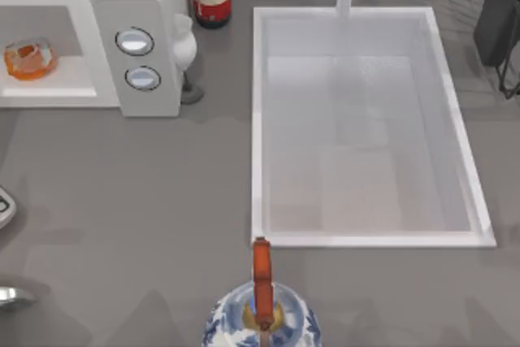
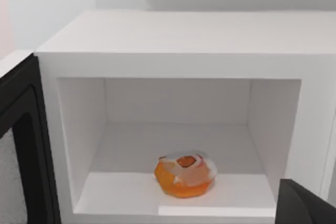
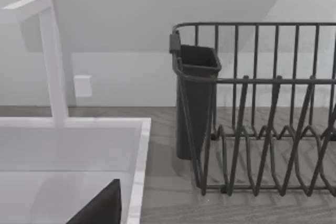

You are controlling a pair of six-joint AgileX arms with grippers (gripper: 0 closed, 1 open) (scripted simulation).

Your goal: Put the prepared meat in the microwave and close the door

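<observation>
Left gripper finger (image 2: pixel 307 203) — dark, near-black wedge, matte, flat-faced, angular edge. Right gripper finger (image 3: pixel 102 208) — same dark matte wedge, sharp corner, no markings visible.

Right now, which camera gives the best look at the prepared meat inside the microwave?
The left wrist view: the prepared meat sits on the floor of the microwave, seen head-on through the open front. The top view catches it small at the table's left edge. The right wrist view faces the sink and dish rack.
</observation>
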